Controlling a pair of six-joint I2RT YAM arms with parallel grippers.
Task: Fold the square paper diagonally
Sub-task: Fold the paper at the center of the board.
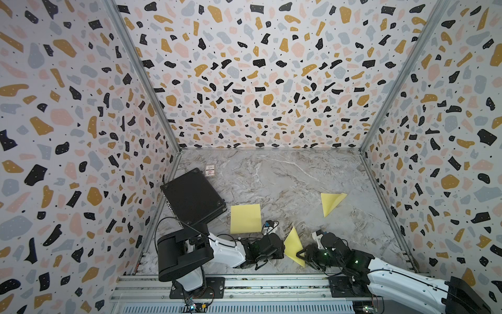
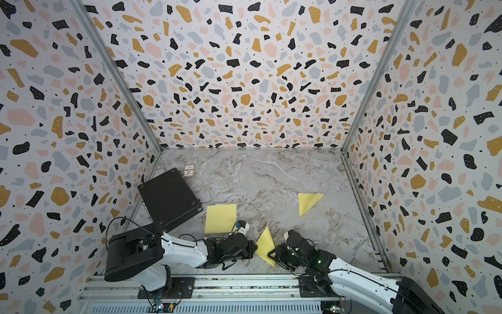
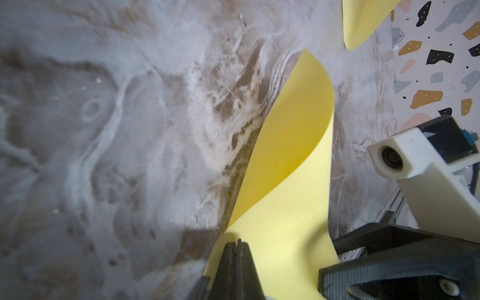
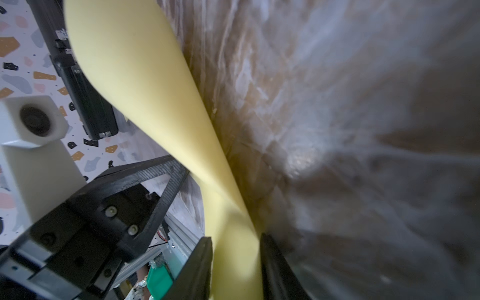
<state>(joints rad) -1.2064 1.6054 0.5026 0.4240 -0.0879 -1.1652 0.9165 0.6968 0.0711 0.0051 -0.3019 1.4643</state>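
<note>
Three yellow papers lie on the marble table in both top views. A flat square paper lies left of centre, and a paper folded into a triangle lies far right. A third paper, bent over into a loose triangle, stands between my grippers near the front. My left gripper is shut, with its tips down on this sheet's left part. The sheet curls up beyond them. My right gripper is open, with the curled paper passing between its jaws.
A black case lies at the left wall, close behind the left arm. A small card packet sits behind it. Patterned walls close three sides, and an aluminium rail runs along the front edge.
</note>
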